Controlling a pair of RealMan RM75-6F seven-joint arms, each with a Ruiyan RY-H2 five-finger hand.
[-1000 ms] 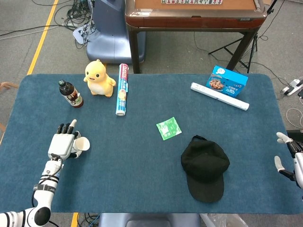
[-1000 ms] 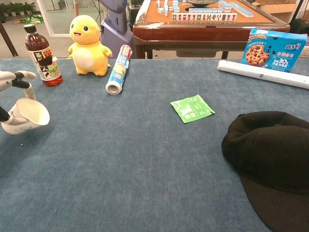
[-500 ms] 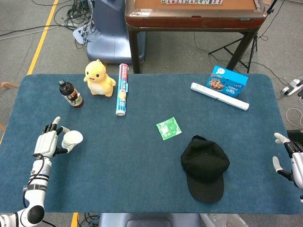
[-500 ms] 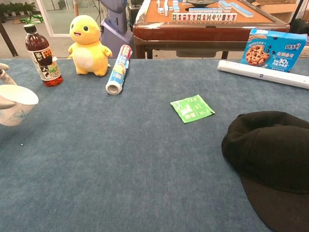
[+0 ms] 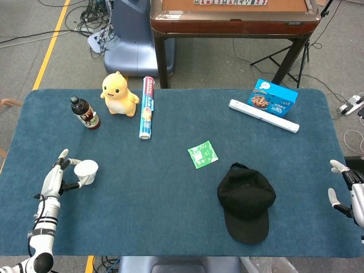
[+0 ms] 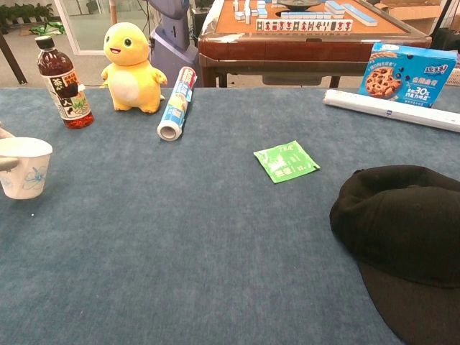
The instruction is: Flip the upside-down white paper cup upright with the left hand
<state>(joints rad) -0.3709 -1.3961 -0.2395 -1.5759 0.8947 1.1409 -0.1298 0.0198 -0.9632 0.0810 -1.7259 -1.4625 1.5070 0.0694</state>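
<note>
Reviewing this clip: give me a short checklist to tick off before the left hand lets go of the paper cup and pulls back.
1. White paper cup mouth up: ok, open rim faces upward in both views.
2. Cup base resting on the table: not yet, it is still just off the table.
3. Left hand contact: fingers reach around the cup; whether it is gripping, cannot tell.
4. Retreat path away from the bottle: ok, it stands well apart behind.
5. Right hand out of the way: ok, at the table's far right edge, holding nothing.
</note>
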